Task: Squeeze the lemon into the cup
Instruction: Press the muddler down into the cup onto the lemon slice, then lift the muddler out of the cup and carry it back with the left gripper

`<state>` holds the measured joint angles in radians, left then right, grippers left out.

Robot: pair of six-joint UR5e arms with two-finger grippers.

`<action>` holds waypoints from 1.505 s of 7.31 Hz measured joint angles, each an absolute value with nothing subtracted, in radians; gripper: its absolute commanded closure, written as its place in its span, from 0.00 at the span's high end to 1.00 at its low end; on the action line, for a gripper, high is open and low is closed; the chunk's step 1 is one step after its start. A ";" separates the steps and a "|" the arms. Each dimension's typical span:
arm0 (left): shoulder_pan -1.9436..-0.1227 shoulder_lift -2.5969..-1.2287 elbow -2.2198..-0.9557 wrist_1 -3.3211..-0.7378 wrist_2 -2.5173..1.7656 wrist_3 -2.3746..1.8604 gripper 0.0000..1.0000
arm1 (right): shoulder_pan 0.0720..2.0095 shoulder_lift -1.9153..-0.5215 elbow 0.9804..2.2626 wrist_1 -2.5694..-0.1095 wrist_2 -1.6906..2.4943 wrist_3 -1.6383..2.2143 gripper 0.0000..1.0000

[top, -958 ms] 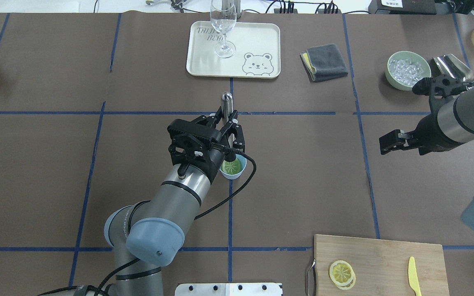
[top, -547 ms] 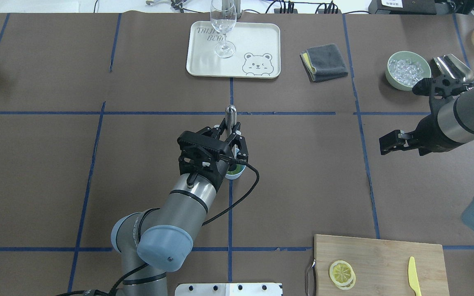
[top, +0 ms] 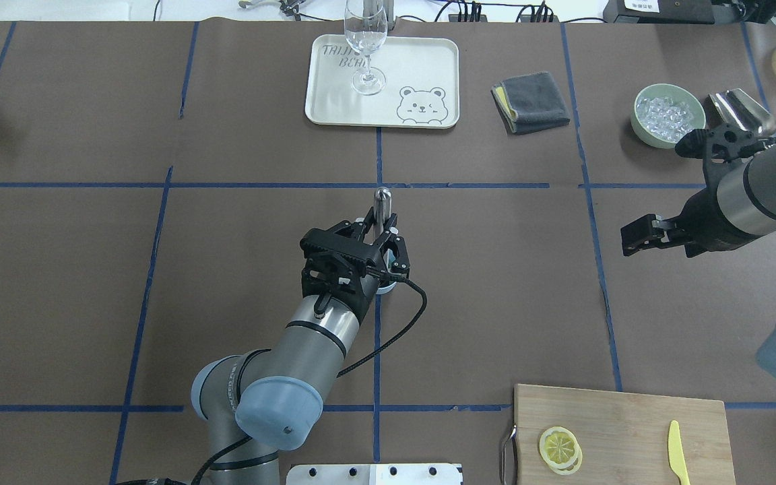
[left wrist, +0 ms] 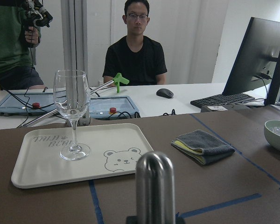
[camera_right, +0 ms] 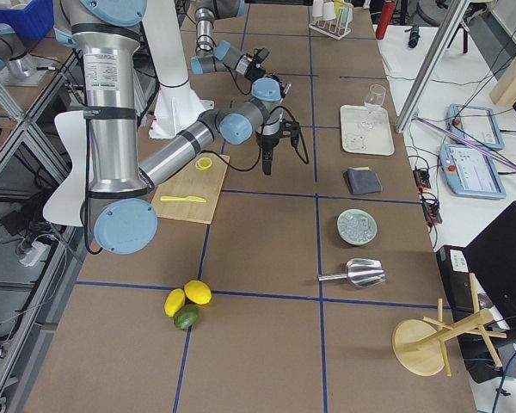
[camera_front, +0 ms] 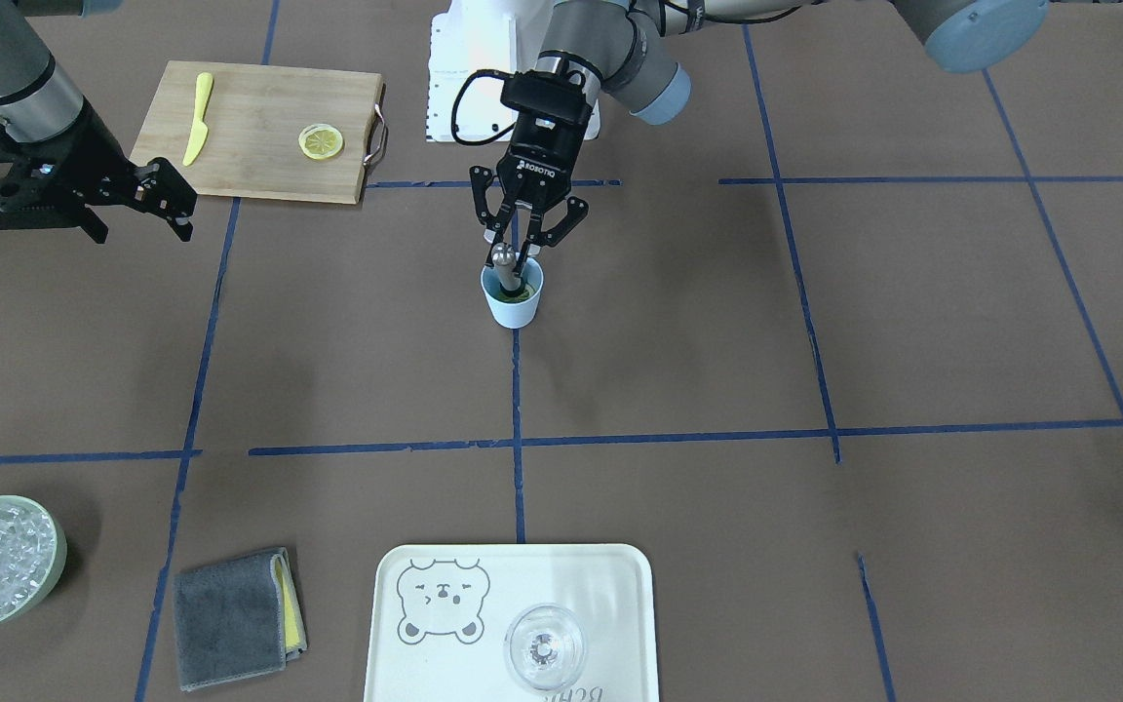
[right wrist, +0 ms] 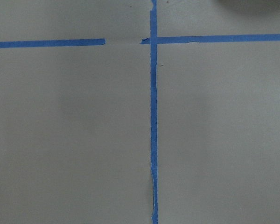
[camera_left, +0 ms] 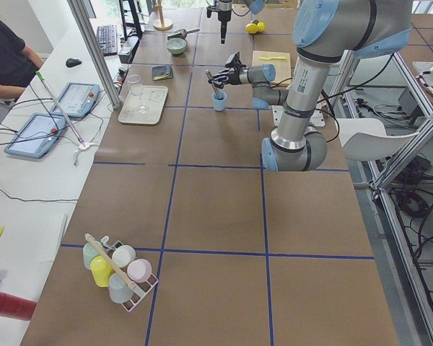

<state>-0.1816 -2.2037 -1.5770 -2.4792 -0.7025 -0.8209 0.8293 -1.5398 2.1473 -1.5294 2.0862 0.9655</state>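
Table [top: 496, 283]: wide, carries both arms & all the gear. Left arm [top: 314, 337] reaches to the ctr. Its wrist & the left tool [top: 382, 229] sit right over the cup [camera_front: 513, 304], so overhead shows only a sliver of blue rim. Left tool is clamped on a metal rod [camera_front: 504, 265], near upright w/ a slight tilt, rounded end up, lower end down in the cup. Right arm [top: 758, 188] comes in on the robot's right, well apart from the cup. The right tool [camera_front: 181, 214] hangs over bare table, fingers apart, gripping nothing.

Wooden board [top: 630, 431] lies at the robot's edge, right side. Two stacked slices [top: 560, 450] lie near its handle end, w/ a yellow knife [top: 677, 453] on the same board, apart from them. Tray [top: 428, 74] w/ bear print is at the far edge, in line w/ the cup, and a wine glass [top: 365, 47] stands upright on it. Green bowl [top: 667, 113] of ice is far right, its edge overlapped by the right wrist in the overhead view. Grey cloth [top: 533, 101] sits btwn tray & bowl. Steel scoop [top: 741, 111] lies just beside the bowl.

The cup stands on a tape line. Lemon [camera_front: 521, 291]: inside the cup under the rod end, showing only as a yellow-green patch.

Surface is brown paper w/ a blue tape grid; the right wrist view shows just paper & a tape crossing. Room: a desk beyond the far edge w/ tablets, keyboard & monitor [left wrist: 256, 56]. A man [left wrist: 136, 56] in a black tee sits facing the table. Cup rack [camera_left: 119, 272] stands at the table's left end. Whole citrus [camera_right: 187, 305] lies at the right end.
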 measured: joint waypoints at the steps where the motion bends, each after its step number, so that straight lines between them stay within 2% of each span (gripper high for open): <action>1: -0.180 -2.203 -1.578 -2.480 -0.703 -0.820 0.00 | 0.829 -1.540 2.147 -1.529 2.087 0.965 1.00; 3: -0.180 -2.207 -1.632 -2.470 -0.707 -0.789 0.00 | 0.829 -1.539 2.146 -1.529 2.088 0.965 1.00; 5: -0.191 -2.212 -1.747 -2.457 -0.712 -0.647 0.00 | 0.828 -1.536 2.146 -1.529 2.088 0.965 1.00; 8: -0.303 -2.212 -1.807 -2.434 -0.887 -0.648 0.00 | 0.828 -1.537 2.140 -1.529 2.088 0.965 1.00; 11: -0.464 -2.170 -1.840 -2.151 -1.227 -0.747 0.00 | 0.828 -1.539 2.135 -1.529 2.088 0.966 1.00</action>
<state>-0.4644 -2.1704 -1.8399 -2.1509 -1.2274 -0.7473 0.8284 -1.5391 2.1350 -1.5294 2.0877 0.9659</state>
